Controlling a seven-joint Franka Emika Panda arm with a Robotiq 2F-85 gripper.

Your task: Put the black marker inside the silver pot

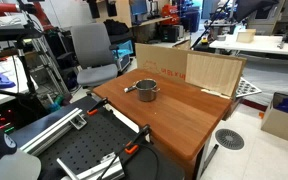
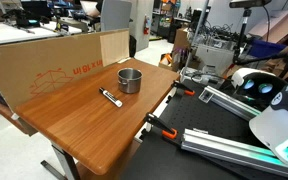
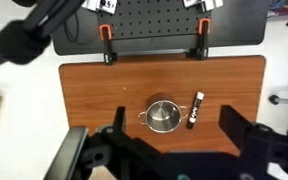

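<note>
Your gripper (image 3: 174, 140) hangs spread wide, holding nothing. The black marker (image 3: 195, 108) lies well below, just beside the silver pot (image 3: 164, 117) (a gap shows between them), its length crossing your closing line.

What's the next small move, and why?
Probably shift sideways to centre over the black marker, then start descending. In the wrist view the gripper looks down on the whole table from well above, jaws apart and empty. The marker lies flat on the wood beside the silver pot, apart from it, so it has not been picked up yet.
</note>
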